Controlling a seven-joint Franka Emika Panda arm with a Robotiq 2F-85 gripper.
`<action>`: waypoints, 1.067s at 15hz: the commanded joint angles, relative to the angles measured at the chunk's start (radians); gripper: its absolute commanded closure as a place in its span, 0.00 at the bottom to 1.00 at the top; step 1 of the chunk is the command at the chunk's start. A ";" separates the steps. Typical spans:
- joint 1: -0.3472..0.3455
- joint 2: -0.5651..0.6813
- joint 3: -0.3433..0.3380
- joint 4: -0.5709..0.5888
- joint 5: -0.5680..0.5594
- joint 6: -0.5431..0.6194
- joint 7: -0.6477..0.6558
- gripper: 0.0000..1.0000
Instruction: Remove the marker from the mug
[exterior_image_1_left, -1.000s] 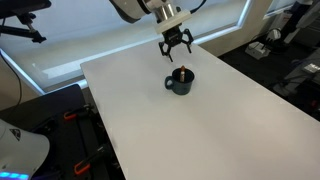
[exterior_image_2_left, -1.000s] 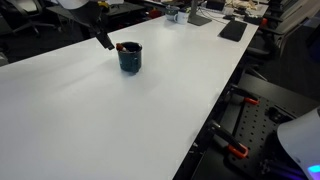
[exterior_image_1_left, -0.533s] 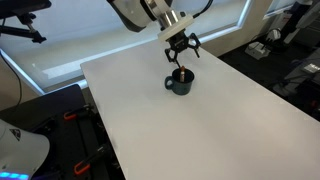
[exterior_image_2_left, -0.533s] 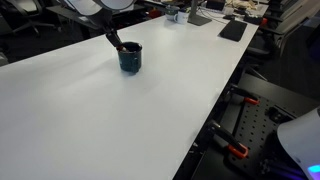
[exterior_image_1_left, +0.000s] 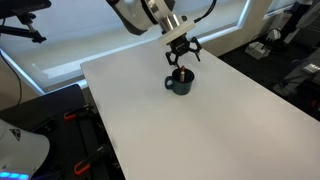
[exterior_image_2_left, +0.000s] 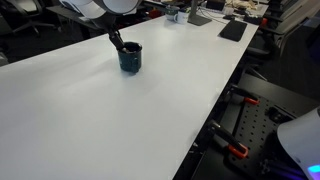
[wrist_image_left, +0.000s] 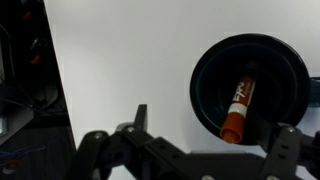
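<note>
The marker (wrist_image_left: 238, 103) lies slanted inside the mug (wrist_image_left: 212, 68), its reddish-orange end raised against the rim. The wrist view looks down into the cup. The mug (exterior_image_1_left: 180, 84) stands on the white table (exterior_image_1_left: 190, 135), nearer the far edge, with bare tabletop all around it. The gripper (exterior_image_1_left: 181, 59) hangs just above the rim, its fingers spread apart and holding nothing. In an exterior view the gripper (exterior_image_2_left: 117, 42) reaches the mug (exterior_image_2_left: 131, 58) at the rim, and the table (exterior_image_2_left: 130, 125) runs wide toward the camera.
</note>
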 joint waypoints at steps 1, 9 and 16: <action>-0.011 0.000 0.013 0.002 -0.006 -0.006 0.002 0.00; -0.047 0.014 0.027 0.004 0.015 0.028 -0.052 0.51; -0.087 0.028 0.031 0.015 0.039 0.062 -0.115 0.95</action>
